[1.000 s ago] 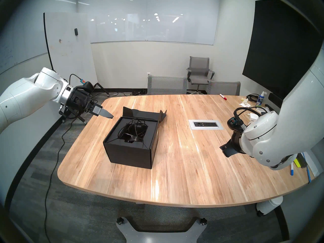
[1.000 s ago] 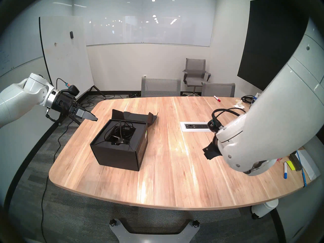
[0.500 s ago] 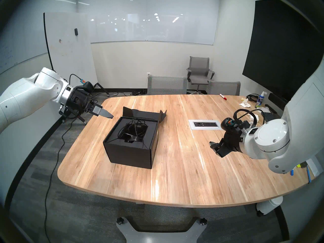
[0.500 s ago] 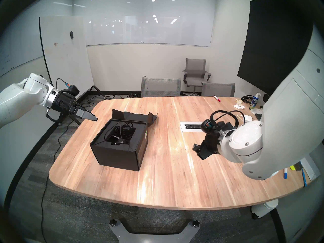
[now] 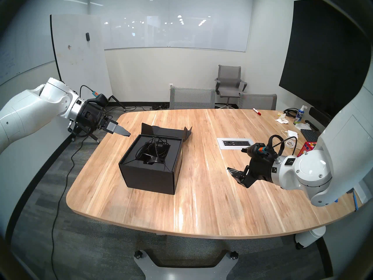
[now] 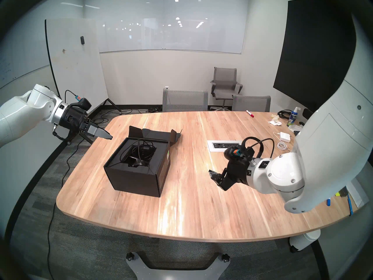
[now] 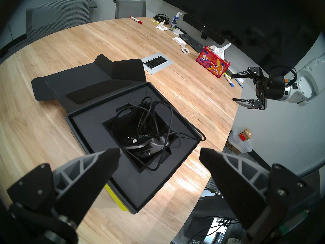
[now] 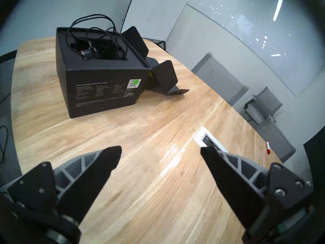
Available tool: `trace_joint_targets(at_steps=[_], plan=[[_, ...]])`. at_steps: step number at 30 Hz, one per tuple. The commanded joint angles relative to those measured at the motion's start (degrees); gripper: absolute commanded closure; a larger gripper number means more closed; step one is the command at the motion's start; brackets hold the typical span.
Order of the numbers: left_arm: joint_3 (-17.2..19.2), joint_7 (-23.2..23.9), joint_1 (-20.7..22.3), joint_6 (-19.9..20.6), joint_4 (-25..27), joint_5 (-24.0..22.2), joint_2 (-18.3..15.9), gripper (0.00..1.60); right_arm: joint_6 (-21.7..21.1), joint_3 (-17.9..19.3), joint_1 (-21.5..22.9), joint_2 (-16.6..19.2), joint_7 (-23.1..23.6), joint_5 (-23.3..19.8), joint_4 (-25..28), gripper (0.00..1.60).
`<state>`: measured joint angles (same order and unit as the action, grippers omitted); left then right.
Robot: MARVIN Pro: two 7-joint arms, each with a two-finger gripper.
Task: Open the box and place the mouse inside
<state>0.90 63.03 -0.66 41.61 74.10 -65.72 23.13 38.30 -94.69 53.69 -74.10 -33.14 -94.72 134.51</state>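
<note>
Resting inside open box (image 5: pixel 149 177): mouse (image 7: pixel 140 143), cable tangled; left gripper (image 7: pixel 160 153), right gripper (image 8: pixel 161 151) both spread, empty.

- One black box (image 5: pixel 149 176) is sitting open on the table (image 5: pixel 201 202).
- One mouse (image 7: pixel 140 145) is lying inside.
- Three chairs (image 5: pixel 191 97) are standing behind.
- Two grippers are showing.
</note>
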Motion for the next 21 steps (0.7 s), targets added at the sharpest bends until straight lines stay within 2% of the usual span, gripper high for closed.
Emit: trace_joint_targets(at_steps=[1, 17, 21], plan=[[0.8, 1.1, 1.1, 0.0, 0.0, -0.3, 0.0, 0.00, 2.0, 1.6, -4.3, 1.0, -0.6, 1.2, -3.1, 0.00], [0.8, 1.1, 1.1, 0.0, -0.1, -0.2, 0.0, 0.00, 3.2, 3.9, -9.4, 0.9, -5.2, 3.7, -4.9, 0.00], [0.7, 1.1, 1.1, 0.0, -0.1, -0.2, 0.0, 0.00, 4.1, 3.6, -10.0, 0.9, -6.0, 5.8, -4.2, 0.00]])
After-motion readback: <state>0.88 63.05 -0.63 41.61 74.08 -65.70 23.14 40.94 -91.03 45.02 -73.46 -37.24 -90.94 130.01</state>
